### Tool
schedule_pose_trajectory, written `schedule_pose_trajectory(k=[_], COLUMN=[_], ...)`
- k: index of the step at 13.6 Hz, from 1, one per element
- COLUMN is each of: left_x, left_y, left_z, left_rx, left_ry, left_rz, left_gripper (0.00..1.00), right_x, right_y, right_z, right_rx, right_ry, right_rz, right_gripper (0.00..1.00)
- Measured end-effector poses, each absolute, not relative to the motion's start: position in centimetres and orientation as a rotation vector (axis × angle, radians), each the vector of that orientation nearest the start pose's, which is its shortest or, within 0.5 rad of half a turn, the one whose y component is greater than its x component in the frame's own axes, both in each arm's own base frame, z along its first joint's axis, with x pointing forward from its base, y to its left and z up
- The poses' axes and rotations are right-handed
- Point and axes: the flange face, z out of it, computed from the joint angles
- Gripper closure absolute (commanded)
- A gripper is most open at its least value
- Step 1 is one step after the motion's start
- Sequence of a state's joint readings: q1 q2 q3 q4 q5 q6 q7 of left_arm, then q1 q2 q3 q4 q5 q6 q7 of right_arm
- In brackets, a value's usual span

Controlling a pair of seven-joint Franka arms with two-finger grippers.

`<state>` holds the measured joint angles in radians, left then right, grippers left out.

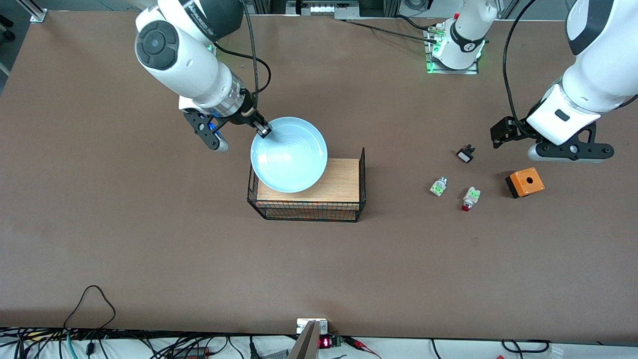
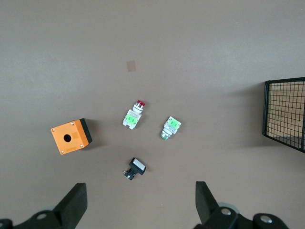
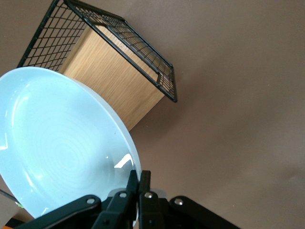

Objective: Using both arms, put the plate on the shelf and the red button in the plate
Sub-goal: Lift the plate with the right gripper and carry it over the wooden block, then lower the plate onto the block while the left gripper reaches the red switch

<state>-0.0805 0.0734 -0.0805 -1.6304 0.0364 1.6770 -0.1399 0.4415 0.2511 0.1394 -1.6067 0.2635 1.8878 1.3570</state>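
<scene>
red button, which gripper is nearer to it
Left. The left gripper hangs open over the table beside the red button; the right gripper grips the plate over the rack.

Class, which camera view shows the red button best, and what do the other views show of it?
The left wrist view: the red button lies unobstructed on the table, red cap and green part distinct, beyond the left gripper's open fingers. The front view shows it smaller, near the orange box. The right wrist view does not show it.
</scene>
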Motion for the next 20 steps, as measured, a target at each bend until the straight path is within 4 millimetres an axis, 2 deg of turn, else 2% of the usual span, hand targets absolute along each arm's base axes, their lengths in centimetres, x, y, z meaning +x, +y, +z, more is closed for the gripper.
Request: schedule_pose_trajectory(k=[4,7,9,11,14,17,20], left_x=[57.2,57.8,58.5,59.4,60.6,62.1,64.0], left_y=[-8.5,-7.6,-8.4,-9.3,-9.4,-9.4,-8.1], left_z=[55.5,53.8,51.1,47.5,42.1,38.4,34.1], left_rx=[-3.097,-3.091,-3.083,-3.070,-3.052,-3.053,-3.045], left_ry=[0.026,0.006,0.028,0.052,0.056,0.105,0.251], left_rz=[0.124,0.183,0.258,0.350,0.462,0.454,0.384], left_gripper=[0.00,0.00,0.00,0.00,0.00,0.00,0.00], right_x=[53.3,53.2,53.1,53.1,53.7,54.5,54.6], right_y=[37.1,37.9,38.5,38.9,39.0,39.2,39.3], right_z=[47.0,46.0,45.2,44.2,42.1,39.9,38.8], right_rx=[-2.670,-2.677,-2.685,-2.692,-2.689,-2.680,-2.679], right_ry=[1.232,1.223,1.219,1.219,1.236,1.251,1.258], right_rz=[0.332,0.337,0.346,0.356,0.362,0.357,0.359], right_gripper=[1.00,1.00,1.00,1.00,1.00,1.00,1.00])
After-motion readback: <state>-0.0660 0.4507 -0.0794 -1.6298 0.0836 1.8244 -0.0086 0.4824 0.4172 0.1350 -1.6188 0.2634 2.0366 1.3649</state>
